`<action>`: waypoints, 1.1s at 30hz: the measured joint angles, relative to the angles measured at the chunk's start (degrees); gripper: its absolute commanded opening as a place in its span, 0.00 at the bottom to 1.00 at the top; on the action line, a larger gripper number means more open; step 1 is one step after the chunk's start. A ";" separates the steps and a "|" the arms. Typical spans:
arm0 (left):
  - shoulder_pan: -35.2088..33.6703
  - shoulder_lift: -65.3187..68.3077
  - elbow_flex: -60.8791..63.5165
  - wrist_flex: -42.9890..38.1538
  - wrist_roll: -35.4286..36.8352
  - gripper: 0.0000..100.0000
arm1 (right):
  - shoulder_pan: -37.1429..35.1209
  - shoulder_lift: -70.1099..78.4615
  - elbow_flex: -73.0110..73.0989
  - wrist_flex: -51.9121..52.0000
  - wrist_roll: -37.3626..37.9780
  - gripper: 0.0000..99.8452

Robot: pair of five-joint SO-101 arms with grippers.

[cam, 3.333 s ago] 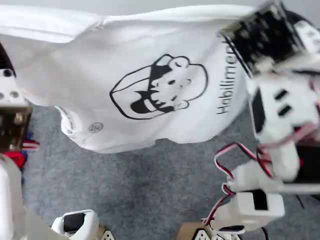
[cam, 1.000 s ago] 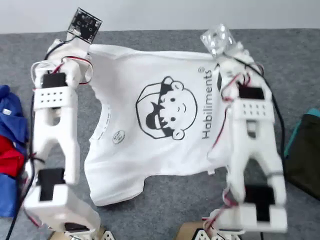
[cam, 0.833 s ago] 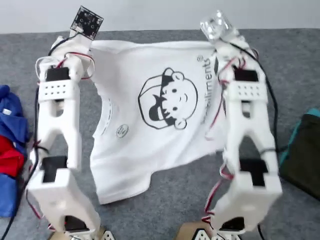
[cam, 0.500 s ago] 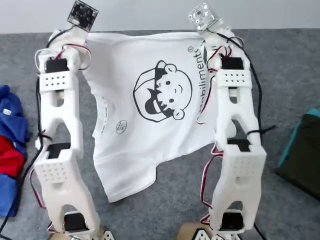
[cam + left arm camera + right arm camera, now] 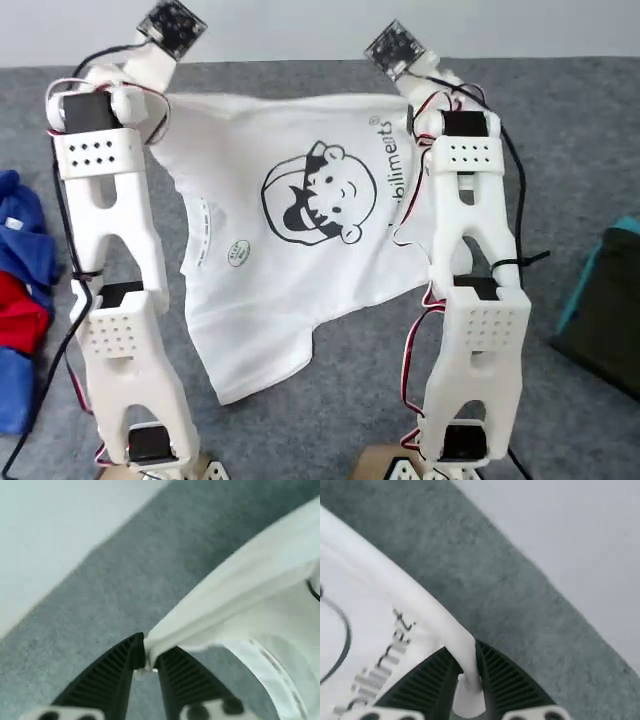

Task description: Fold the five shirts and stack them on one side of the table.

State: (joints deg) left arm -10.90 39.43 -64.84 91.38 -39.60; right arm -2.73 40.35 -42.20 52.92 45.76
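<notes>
A white shirt (image 5: 290,250) with a black cartoon print hangs between both arms over the grey table, its near part draped on the surface. My left gripper (image 5: 146,662) is shut on the shirt's far left edge (image 5: 225,610), and it shows in the high view at the back left (image 5: 150,88). My right gripper (image 5: 466,672) is shut on the shirt's far right edge (image 5: 415,605), at the back in the high view (image 5: 415,88). The cloth is stretched taut between the two grippers.
Blue and red shirts (image 5: 22,290) lie piled at the table's left edge. A dark shirt with a teal one under it (image 5: 605,310) sits at the right edge. Grey table (image 5: 360,400) shows in front between the two arm bases.
Both arms have carried the white shirt from close under the camera down and toward the back of the table. It now hangs more spread, with its near part resting on the surface.
</notes>
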 measured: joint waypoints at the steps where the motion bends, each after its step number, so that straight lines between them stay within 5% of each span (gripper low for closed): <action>1: 0.35 0.00 -1.05 3.16 -0.62 0.00 | 0.00 0.00 0.00 1.85 0.79 0.01; 9: 2.55 -3.87 3.34 7.65 -1.85 0.00 | 1.76 -0.09 0.00 15.91 3.96 0.01; 22: 9.67 -38.68 49.93 7.65 -4.40 0.00 | 4.31 -2.64 0.00 25.93 4.04 0.01; 33: 4.48 -42.90 47.12 7.65 -1.14 0.00 | 4.40 -9.93 -4.40 23.91 4.13 0.01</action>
State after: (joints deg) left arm -6.42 -3.47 -17.71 99.03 -40.75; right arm 1.67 30.42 -46.59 76.84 49.89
